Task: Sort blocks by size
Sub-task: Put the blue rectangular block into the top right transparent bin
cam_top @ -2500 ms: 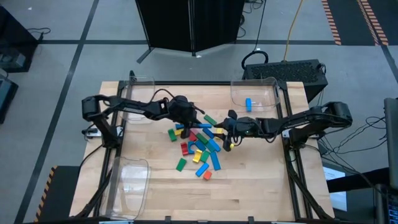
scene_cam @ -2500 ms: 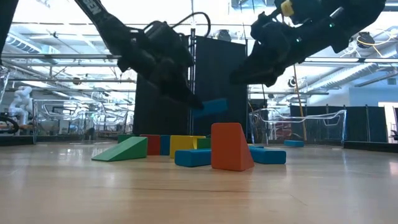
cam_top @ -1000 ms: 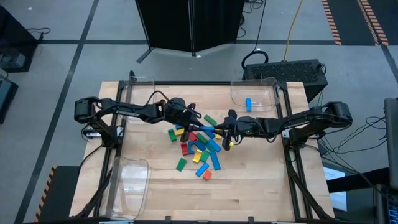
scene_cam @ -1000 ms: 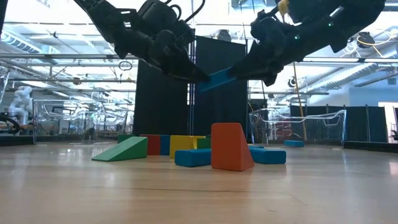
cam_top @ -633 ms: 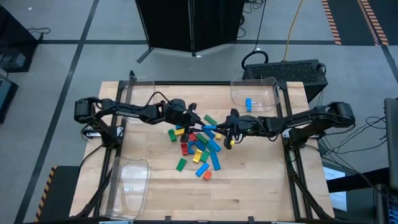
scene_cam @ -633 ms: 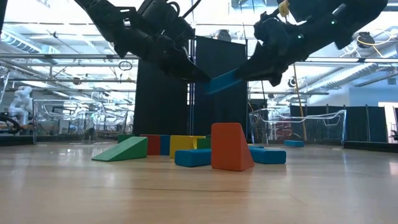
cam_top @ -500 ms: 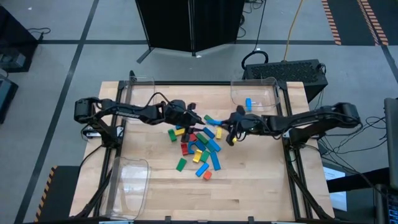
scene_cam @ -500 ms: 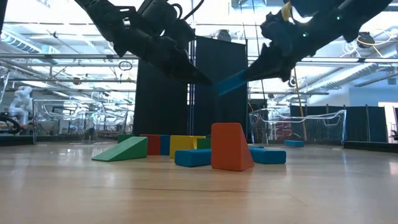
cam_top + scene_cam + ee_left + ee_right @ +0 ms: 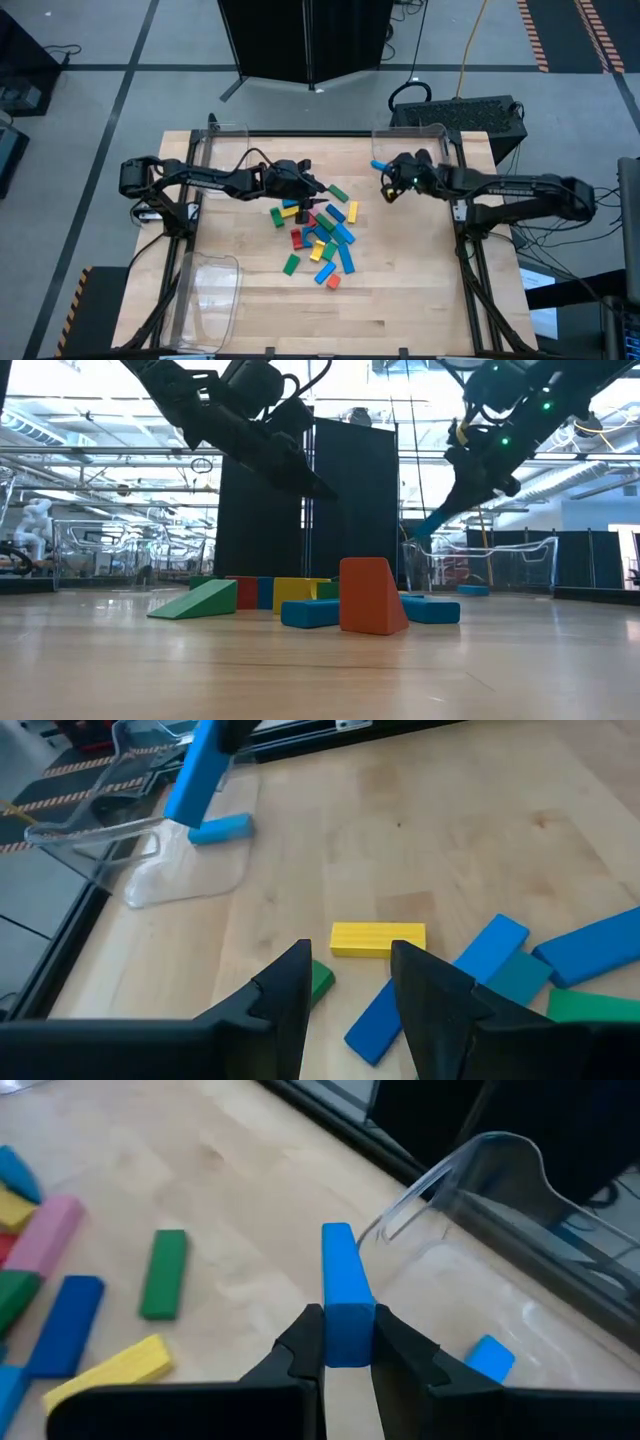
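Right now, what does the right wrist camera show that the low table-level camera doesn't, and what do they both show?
Only the right wrist view shows the right gripper shut on the long blue block, a small blue block lying inside the clear plastic bin, and a green bar flat on the wooden table. Only the low view shows the left gripper raised above the pile and an orange wedge-looking block nearest the camera. Both show the long blue block held up off the table near the bin.

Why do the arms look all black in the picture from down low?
Low view: bright windows and ceiling lights sit behind the arms, so they show as dark shapes. High view: even light, blocks show clear colours. Right wrist view: right pincer and its blue block look well lit.
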{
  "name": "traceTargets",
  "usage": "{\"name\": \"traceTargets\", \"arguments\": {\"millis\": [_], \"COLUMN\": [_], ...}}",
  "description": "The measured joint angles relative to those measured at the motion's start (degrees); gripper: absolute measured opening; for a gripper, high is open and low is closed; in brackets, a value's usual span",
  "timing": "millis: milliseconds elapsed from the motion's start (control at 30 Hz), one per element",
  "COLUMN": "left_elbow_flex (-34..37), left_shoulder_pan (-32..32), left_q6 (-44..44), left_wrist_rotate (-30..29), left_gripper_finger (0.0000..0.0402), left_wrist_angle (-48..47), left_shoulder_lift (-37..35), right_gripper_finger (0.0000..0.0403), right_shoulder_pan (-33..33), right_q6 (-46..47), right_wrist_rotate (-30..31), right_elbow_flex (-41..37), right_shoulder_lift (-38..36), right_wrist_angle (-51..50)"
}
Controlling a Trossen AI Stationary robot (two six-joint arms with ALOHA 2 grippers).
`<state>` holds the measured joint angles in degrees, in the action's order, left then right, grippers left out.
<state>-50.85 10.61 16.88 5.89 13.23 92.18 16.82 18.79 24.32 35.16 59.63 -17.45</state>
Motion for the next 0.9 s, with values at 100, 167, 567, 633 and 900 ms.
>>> {"name": "traceTargets", "arguments": {"millis": [100,167,567,633,900], "left_elbow_flex": [0.0,0.0,0.0,0.0,0.01], "left_shoulder_pan": [-0.04,-0.02,0.0,0.0,0.0], "left_q6": [0.0,0.0,-0.02,-0.03,-0.07], "left_wrist_rotate": [0.02,0.0,-0.59,-0.59,-0.59], "left_gripper_finger": [0.0141,0.0141,0.0141,0.0141,0.0141], "left_wrist_angle": [-0.02,-0.04,-0.43,-0.53,-0.52], "left_shoulder_lift": [0.0,0.0,0.0,0.0,0.0], "right_gripper_finger": [0.0042,0.0042,0.0042,0.0043,0.0043], "right_shoulder_pan": [2.68,4.44,6.17,6.62,14.6], "right_q6": [-1.5,-1.92,-6.48,-7.54,-8.4], "right_wrist_rotate": [-0.11,-0.53,-3.32,-0.35,5.37], "right_elbow_flex": [0.0,0.0,4.54,5.94,6.88], "right_shoulder_lift": [-0.39,-0.41,-1.39,-1.5,0.57], "right_wrist_angle": [0.05,0.12,0.99,-0.25,-8.98]}}
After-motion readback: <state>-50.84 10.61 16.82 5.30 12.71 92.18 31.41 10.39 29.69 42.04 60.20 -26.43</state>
